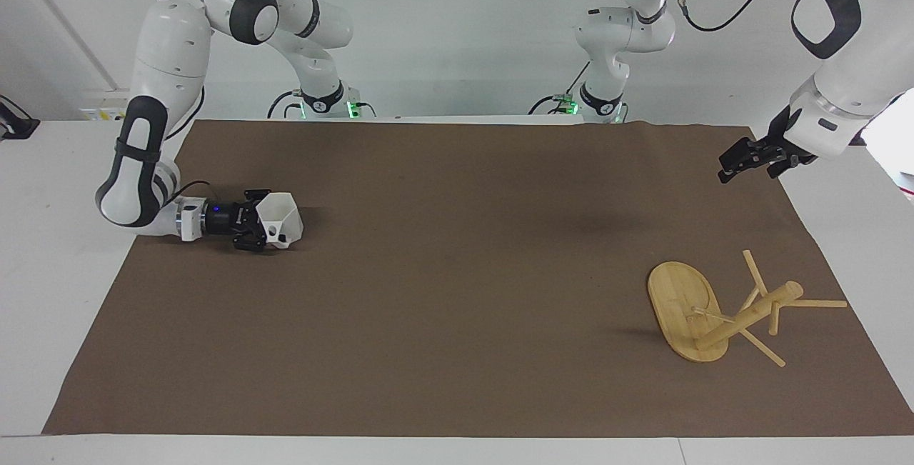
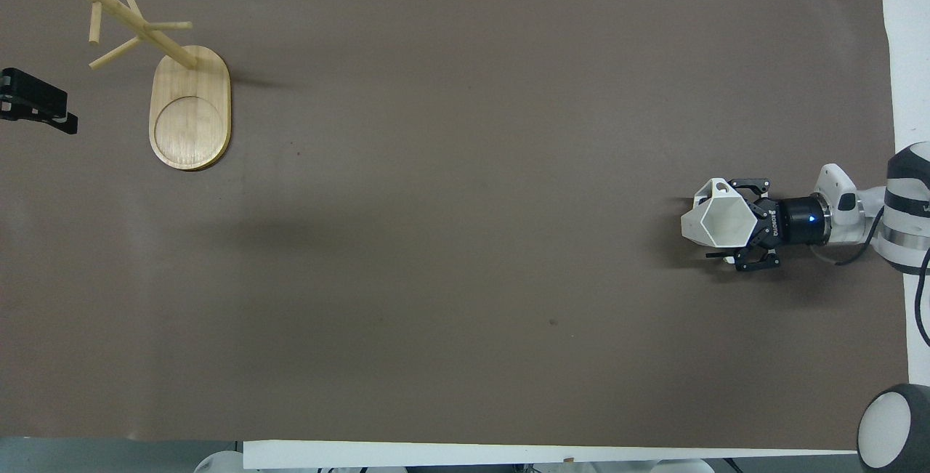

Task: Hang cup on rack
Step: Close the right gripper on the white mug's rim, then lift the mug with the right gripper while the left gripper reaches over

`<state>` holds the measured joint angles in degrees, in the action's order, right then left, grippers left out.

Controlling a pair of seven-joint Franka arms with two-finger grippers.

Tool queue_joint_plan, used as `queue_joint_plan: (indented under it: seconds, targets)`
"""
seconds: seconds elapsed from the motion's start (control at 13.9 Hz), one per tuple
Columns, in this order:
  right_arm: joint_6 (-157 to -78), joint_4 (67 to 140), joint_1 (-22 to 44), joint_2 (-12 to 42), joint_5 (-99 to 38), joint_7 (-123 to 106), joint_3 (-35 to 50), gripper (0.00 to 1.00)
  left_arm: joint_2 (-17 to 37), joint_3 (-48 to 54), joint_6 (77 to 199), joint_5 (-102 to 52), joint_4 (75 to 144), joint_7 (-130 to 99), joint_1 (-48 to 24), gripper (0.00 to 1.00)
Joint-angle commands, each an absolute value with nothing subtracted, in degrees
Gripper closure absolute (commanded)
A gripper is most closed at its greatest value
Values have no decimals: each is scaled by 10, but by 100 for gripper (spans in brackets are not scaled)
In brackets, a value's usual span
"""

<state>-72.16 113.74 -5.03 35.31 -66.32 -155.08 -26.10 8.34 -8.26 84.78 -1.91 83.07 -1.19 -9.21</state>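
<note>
The white faceted cup (image 1: 282, 217) sits tilted on the brown mat near the right arm's end of the table; it also shows in the overhead view (image 2: 719, 222). My right gripper (image 1: 265, 226) is low at the mat, pointing sideways, with its fingers open on either side of the cup (image 2: 730, 222). One fingertip (image 2: 718, 256) shows apart from the cup's wall. The bamboo rack (image 1: 721, 315) stands on its oval base (image 2: 190, 113) near the left arm's end. My left gripper (image 1: 742, 159) (image 2: 40, 104) waits in the air nearer the robots than the rack.
The brown mat (image 1: 457, 308) covers most of the white table. The rack's thin pegs (image 2: 109, 15) stick out toward the mat's edge.
</note>
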Motion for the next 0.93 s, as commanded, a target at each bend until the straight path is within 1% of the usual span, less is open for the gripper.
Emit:
queue_joint_plan:
  seconds: [0.0,0.07,0.14,0.22,0.36,0.5,0.65,0.86]
  targets:
    - [-736,1159,-35,335,-673,-1565,-263,47,75,-82,840,-11,836,-18,-91,0]
    - [-739,1159,-29,335,-676,-1558,-263,71,75,-82,840,-11,836,-19,-91,0]
    - [-747,1159,-27,335,-685,-1545,-263,81,75,-81,840,-11,836,-19,-92,0]
    - [-748,1158,-15,334,-693,-1536,-263,82,75,-81,840,-11,836,-18,-95,0]
    - [-755,1159,23,328,-728,-1510,-263,82,75,-82,841,-11,836,-18,-94,0]
    - [-785,1159,69,306,-771,-1461,-264,82,69,-82,842,-11,836,-18,-91,0]
    - [-825,1158,129,288,-832,-1393,-263,82,64,-82,844,-11,836,-17,-91,0]
    - [-889,1154,229,284,-945,-1335,-263,82,66,-78,862,-6,836,-20,-102,0]
